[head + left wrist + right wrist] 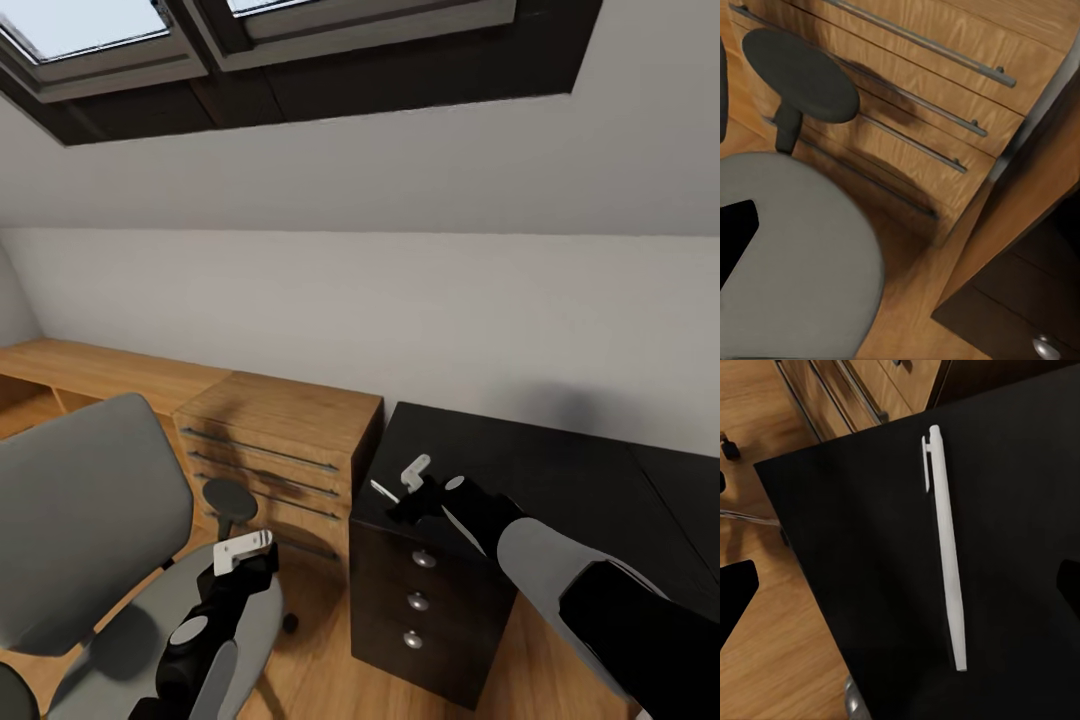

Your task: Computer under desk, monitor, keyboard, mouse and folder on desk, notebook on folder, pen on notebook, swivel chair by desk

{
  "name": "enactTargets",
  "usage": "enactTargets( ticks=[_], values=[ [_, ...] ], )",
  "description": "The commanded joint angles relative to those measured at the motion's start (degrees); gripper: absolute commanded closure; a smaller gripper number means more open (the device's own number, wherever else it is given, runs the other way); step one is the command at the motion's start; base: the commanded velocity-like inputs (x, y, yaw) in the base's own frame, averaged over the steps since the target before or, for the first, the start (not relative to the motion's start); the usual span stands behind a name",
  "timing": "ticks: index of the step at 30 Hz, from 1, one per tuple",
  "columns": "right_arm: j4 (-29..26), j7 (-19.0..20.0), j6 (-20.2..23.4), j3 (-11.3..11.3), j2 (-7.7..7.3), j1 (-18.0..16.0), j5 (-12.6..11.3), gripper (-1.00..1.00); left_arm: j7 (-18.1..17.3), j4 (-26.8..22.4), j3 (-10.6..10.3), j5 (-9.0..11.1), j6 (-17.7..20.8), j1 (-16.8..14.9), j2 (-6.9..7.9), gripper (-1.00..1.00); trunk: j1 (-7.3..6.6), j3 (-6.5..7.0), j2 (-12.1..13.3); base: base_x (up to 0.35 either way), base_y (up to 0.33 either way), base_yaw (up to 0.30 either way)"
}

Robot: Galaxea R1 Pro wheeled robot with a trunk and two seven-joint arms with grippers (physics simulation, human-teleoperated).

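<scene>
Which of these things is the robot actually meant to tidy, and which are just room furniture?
Part of the job:
thin white pen
glossy black desk
grey swivel chair

Just there:
light wooden drawer cabinet
skylight windows

pen: thin white stick, laid flat near corner of desk | desk: glossy black top, three-knob drawer unit beneath | swivel chair: grey seat and back, beside wooden cabinet

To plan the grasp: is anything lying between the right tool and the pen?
Nothing: in the right wrist view only bare desk surrounds the pen.
</scene>
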Motion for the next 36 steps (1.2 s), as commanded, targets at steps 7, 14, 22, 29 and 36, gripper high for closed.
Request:
enactTargets(
  ticks=[7, 14, 22, 29, 36],
  values=[
    [-0.1, 0.2, 0.1, 0.3, -0.27, -0.1, -0.6, -1.00, 0.5, -0.4, 1.7, 0.8, 3.2, 0.0, -0.03, -1.00, 1.54, -1.33, -2.9, 0.000, 0.000, 0.000],
    [0.0, 0.3, -3.3, 0.4, -0.94, -0.1, -0.6, -1.00, 0.5, -0.9, 2.3, 1.4, 7.9, 0.0, -0.16, -1.00, 3.08, -2.58, -5.7, 0.000, 0.000, 0.000],
    [0.1, -0.1, -5.6, 0.4, -1.32, -0.1, -0.6, -1.00, 0.5, -1.6, 2.5, 7.2, 15.4, 0.0, -0.12, -1.00, 4.84, -4.02, -8.9, 0.000, 0.000, 0.000],
    [0.1, -0.2, -5.9, 0.3, -1.40, -0.1, -0.6, -1.00, 0.5, -1.7, 2.5, 10.0, 16.6, 0.0, -0.05, -1.00, 6.38, -5.28, -11.7, 0.000, 0.000, 0.000],
    [0.2, -0.1, -6.0, 0.3, -1.51, -0.1, -0.6, -1.00, 0.5, -1.7, 2.5, 10.4, 16.8, 0.0, -0.04, -1.00, 7.91, -6.53, -14.5, 0.000, 0.000, 0.000]
  ],
)
